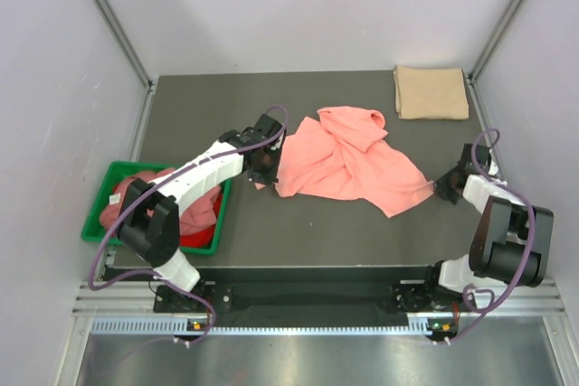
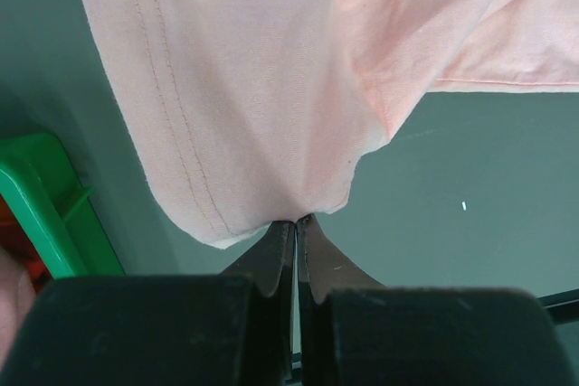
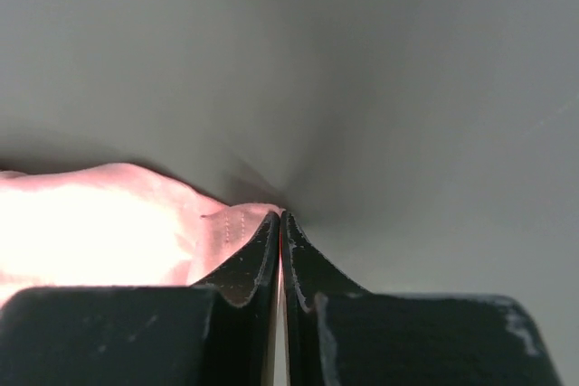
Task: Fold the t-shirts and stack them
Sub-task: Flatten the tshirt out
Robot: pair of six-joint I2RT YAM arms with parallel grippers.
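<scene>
Sitting at the far left of the overhead view, a green bin (image 1: 98, 216) holds crumpled pink and red shirts (image 1: 197, 220), and the left arm crosses above it. Just right of the bin, the left gripper (image 1: 264, 162) is pinched tight on the left edge of the salmon-pink t-shirt (image 1: 344, 164). The left wrist view shows its tips (image 2: 296, 223) meeting on a hemmed corner of that cloth (image 2: 262, 88), with the bin's rim (image 2: 45, 205) at the lower left of the frame. The salmon-pink t-shirt lies unfolded and rumpled in the middle of the dark table (image 1: 199, 106), one part bunched at its top and a corner trailing toward the lower right. In the upper right corner of the table, well apart from it, lies a tan t-shirt (image 1: 431, 92), folded into a neat rectangle. At the right, the right gripper (image 1: 448, 185) sits at the trailing corner. In the right wrist view its fingers (image 3: 280, 219) are pressed together, pink cloth (image 3: 109, 214) runs up to the tips, and a thin pink sliver shows between them.
</scene>
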